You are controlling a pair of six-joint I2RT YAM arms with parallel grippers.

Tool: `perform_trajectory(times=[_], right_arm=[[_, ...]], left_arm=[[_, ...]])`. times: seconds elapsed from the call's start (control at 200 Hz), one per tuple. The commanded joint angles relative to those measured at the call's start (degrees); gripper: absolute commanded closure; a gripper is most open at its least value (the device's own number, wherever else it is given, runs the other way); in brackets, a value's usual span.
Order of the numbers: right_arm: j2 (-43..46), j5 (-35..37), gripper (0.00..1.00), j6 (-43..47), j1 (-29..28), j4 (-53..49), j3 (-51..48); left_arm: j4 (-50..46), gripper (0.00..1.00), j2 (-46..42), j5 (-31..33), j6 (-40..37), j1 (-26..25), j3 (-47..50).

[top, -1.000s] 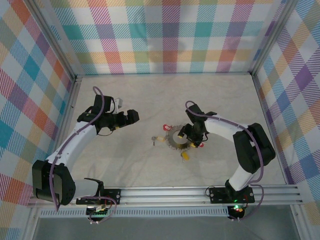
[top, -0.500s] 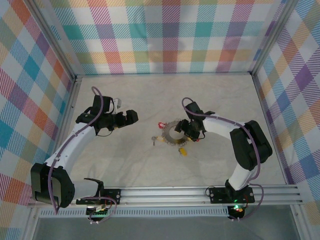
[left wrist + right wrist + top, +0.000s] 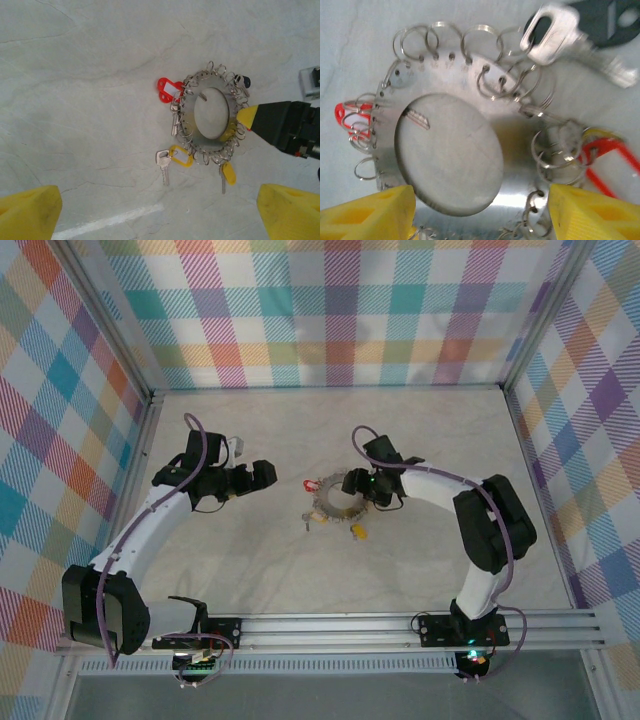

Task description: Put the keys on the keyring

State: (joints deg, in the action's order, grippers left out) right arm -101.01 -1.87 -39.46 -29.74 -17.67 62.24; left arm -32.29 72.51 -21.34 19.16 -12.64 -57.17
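1. My right pincer (image 3: 480, 212) is spread wide. Its two yellow pads (image 3: 367, 210) sit at either side of the near rim of the keyring (image 3: 465, 75), pinching nothing. I cannot tell whether the pads press on the metal.
2. Just ahead of that pincer lies the ring's flat grey plate, with the pale surface (image 3: 350, 30) showing through its round hole.
3. Ahead and to the right of that pincer, a red tag (image 3: 610, 157) trails off a cluster of small split rings.
4. Farthest from it, past the far rim and to the right, a silver key (image 3: 555, 30) with a black tag lies on the surface.
5. My left pincer (image 3: 160, 212) is also spread and holds nothing. It is well apart from the keyring (image 3: 189, 117), which lies ahead of it.
6. Between that pincer and the ring, just short of the near rim, lies a small key (image 3: 163, 164) with a yellow tag (image 3: 181, 156). I cannot tell whether it is hooked on.
7. To the right of the small key, a yellow-headed key (image 3: 226, 175) hangs off the rim.
8. Beyond, at the ring's far left, sits a second red tag (image 3: 167, 90).
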Motion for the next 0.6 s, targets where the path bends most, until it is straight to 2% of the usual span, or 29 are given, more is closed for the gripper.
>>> perform_trajectory(times=[0.0,0.08,0.13,0.195,0.255,0.355,0.455,0.595], right_arm=[[6.42,9.12,0.28,7.46,-0.5,-8.09,0.62],[10.89,11.16,0.28,9.76,-0.8,-10.4,-0.98],[13.04,11.42,0.35,13.28,-2.25,-11.2,-1.45],[14.18,12.48,0.36,17.48,-6.5,-12.84,-0.97],[13.26,12.83,0.39,17.42,-10.33,-15.24,0.36],[9.53,6.38,0.45,13.56,-15.09,-15.95,2.84],[5.74,-0.3,0.52,9.95,-18.05,-11.65,4.25],[-1.02,-2.58,0.56,8.16,-19.48,-11.33,9.6]], left_arm=[[-1.95,0.0,-0.98,0.69,-1.97,-0.36,-0.57],[-1.86,0.0,-0.52,0.02,-1.23,-0.36,-0.81],[-1.59,0.0,-0.54,0.05,-0.87,-0.41,-0.74],[-1.46,0.0,-0.92,0.96,-0.62,-0.36,-0.83],[-1.7,0.0,-1.25,2.46,-0.73,-0.28,-0.93],[-2.16,0.0,-2.2,5.96,-0.68,-0.19,-0.31],[0.21,0.0,-4.7,9.23,-1.92,-0.19,2.0],[3.99,0.0,-10.42,14.83,-2.93,-0.19,5.95]])
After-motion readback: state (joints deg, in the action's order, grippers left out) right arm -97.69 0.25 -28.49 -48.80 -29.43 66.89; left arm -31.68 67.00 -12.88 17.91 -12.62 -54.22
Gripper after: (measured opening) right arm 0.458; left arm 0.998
